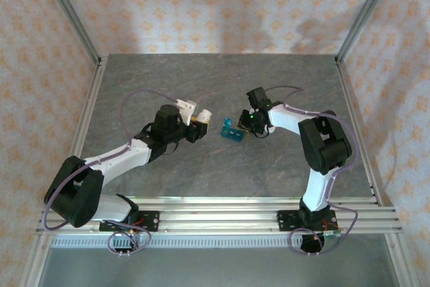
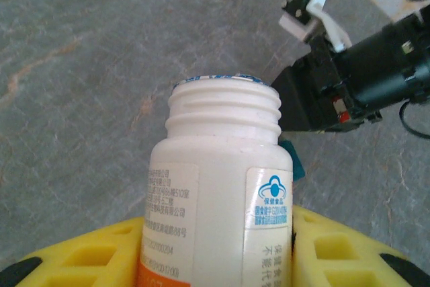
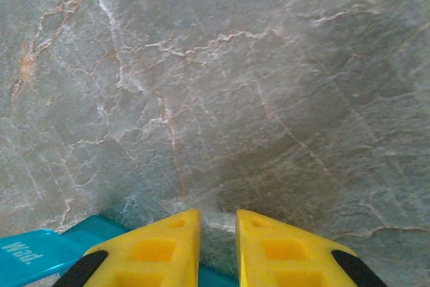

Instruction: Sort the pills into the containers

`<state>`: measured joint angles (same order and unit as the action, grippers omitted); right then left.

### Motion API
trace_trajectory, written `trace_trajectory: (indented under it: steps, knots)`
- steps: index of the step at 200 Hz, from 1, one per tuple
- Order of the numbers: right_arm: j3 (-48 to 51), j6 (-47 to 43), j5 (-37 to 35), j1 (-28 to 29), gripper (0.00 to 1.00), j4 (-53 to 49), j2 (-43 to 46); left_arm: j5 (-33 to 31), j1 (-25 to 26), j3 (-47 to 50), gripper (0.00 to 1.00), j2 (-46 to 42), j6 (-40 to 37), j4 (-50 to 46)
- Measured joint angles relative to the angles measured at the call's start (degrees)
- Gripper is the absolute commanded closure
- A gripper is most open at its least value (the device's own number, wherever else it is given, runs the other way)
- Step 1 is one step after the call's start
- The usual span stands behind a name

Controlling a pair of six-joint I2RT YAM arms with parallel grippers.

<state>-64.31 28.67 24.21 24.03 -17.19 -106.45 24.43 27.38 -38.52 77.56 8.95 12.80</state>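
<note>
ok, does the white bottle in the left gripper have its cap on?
No, the white bottle in the left gripper shows bare neck threads, no cap.

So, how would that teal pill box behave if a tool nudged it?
The pill box looks small, thin plastic: probably light, likely to slide on the smooth table. It lies low and flat, so tipping seems unlikely. Its lid seems open and might swing if caught.

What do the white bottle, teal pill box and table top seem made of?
The white bottle: matte plastic, likely; moulded screw threads. The teal pill box: glossy plastic, sheen on its lid. The table top: grey veined stone look, possibly laminate.
</note>
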Motion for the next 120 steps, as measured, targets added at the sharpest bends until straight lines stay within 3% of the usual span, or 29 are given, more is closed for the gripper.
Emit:
trace_trajectory:
  steps: [120]
  knots:
    - [5.77, 2.69, 0.92, 2.84, 0.81, 4.11, 2.97, 0.59, 0.0, 0.0, 1.0, 0.17, 0.0, -1.92]
